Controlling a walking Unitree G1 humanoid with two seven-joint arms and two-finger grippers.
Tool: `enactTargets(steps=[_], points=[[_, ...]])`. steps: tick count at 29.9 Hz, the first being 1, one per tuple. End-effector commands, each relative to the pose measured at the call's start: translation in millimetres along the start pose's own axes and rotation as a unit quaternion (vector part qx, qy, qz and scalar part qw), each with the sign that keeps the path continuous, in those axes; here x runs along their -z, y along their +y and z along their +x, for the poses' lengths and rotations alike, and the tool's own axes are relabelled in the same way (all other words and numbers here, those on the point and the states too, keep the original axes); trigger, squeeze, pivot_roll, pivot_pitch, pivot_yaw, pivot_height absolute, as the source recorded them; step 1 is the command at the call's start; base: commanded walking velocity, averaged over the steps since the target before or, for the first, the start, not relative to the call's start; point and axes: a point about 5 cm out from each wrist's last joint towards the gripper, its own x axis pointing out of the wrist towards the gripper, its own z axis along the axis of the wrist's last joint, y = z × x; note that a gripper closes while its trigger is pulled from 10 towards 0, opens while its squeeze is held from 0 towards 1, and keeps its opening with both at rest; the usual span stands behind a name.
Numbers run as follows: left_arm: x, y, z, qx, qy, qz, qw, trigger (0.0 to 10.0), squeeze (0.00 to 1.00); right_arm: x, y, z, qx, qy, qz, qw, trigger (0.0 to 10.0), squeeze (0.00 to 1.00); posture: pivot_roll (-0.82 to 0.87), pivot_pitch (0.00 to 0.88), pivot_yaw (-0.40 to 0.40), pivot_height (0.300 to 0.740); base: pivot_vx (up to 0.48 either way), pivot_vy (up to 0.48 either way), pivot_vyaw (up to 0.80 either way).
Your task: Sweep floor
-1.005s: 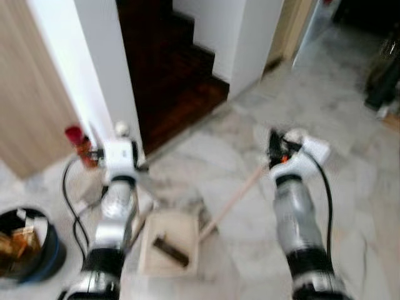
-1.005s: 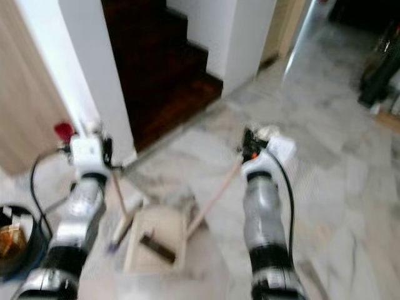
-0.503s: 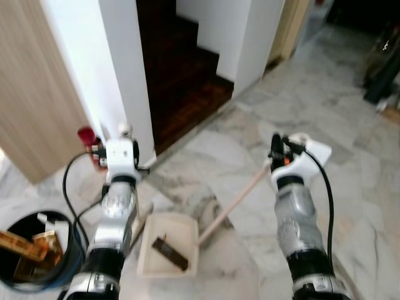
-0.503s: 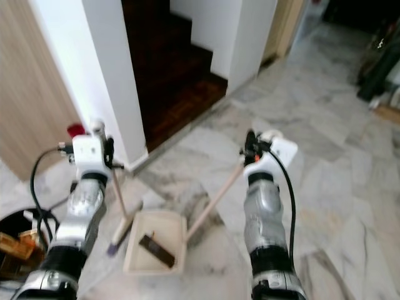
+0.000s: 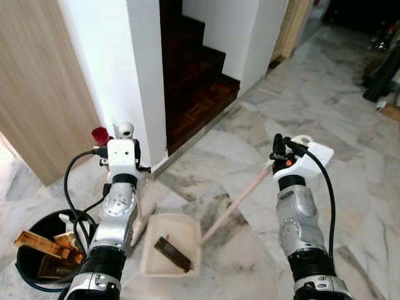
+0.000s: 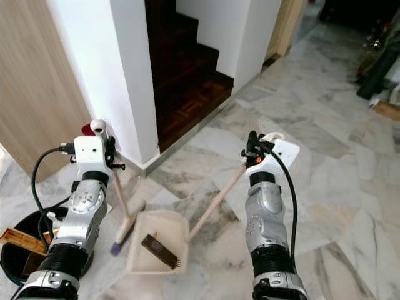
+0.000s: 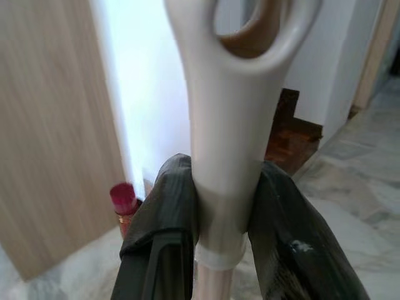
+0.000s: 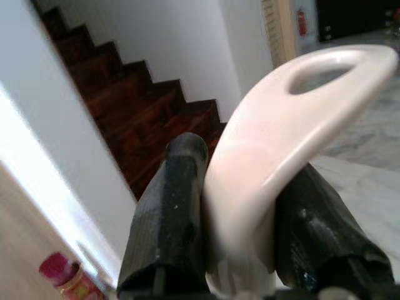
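Both pairs of jaws are pinching handles: the left gripper [image 7: 228, 250] is squeezing the pale looped top of the broom handle [image 7: 228, 125] between its two black fingers [image 7: 165, 231], and the right gripper [image 8: 240, 250] is clamping the cream looped end of the dustpan handle [image 8: 275, 150] in the same way.

Marble floor [image 5: 350, 156], grey-veined and glossy, is spreading under the whole scene. A white wall pillar [image 5: 119, 62] is standing ahead to the left, with a wood-panelled surface [image 5: 37, 81] beside it and a dark wooden staircase [image 5: 194, 81] rising on its far side.

Two silver arms are reaching forward. The left arm [image 5: 115, 219] is holding the broom upright near the pillar, its stick [image 6: 120, 194] running down to the brush head [image 6: 122, 234] that is resting on the floor just beside the dustpan. The right arm [image 5: 297, 219] is holding the long slanted handle whose lower end is meeting the cream dustpan [image 5: 156, 262], which is lying flat on the floor between the two arms.

A black bin [image 5: 37, 256] is sitting at the lower left, with brown packaging showing inside it. A dark, comb-like piece [image 5: 175, 253] is lying in the dustpan. A small red-topped bottle [image 5: 100, 135] is standing at the foot of the pillar, close behind the left wrist.
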Motion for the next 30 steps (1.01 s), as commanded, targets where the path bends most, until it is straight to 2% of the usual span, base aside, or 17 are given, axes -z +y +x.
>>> enactTargets(steps=[1,9,19,25,28,30], points=[[-11.4,3.9,4.1,-0.005,-0.026,0.008,1.000,10.0,0.00,-12.3,10.0,5.6,-0.011,-0.032,0.012,0.999,10.0,0.00,0.02,0.032,-0.066,0.740,0.000,0.000,0.00],[-11.2,4.0,3.8,-0.006,-0.027,0.011,1.000,10.0,0.00,-13.7,6.0,6.1,-0.004,-0.036,0.008,0.999,10.0,0.00,0.02,0.035,-0.068,0.740,0.000,0.000,0.00],[-10.3,3.9,3.2,-0.006,-0.026,0.010,1.000,10.0,0.00,-17.4,-4.2,8.0,0.001,-0.041,-0.018,0.999,10.0,0.00,0.02,0.035,-0.068,0.740,0.000,0.000,-0.79],[-7.8,3.7,2.2,-0.006,-0.023,0.010,1.000,10.0,0.00,-17.5,-7.5,7.7,-0.016,-0.049,-0.072,0.996,10.0,0.00,0.03,0.031,-0.069,0.740,0.000,0.000,0.00],[-3.1,5.1,0.5,-0.006,-0.017,0.012,1.000,10.0,0.00,-15.5,-7.6,7.6,-0.040,-0.050,-0.115,0.991,10.0,0.00,0.03,0.028,-0.069,0.740,0.000,0.000,0.00],[-0.2,6.3,-0.8,-0.006,-0.013,0.015,1.000,10.0,0.00,-14.1,-9.7,7.3,-0.041,-0.049,-0.124,0.990,10.0,0.00,0.03,0.027,-0.070,0.740,0.000,0.000,0.00]])
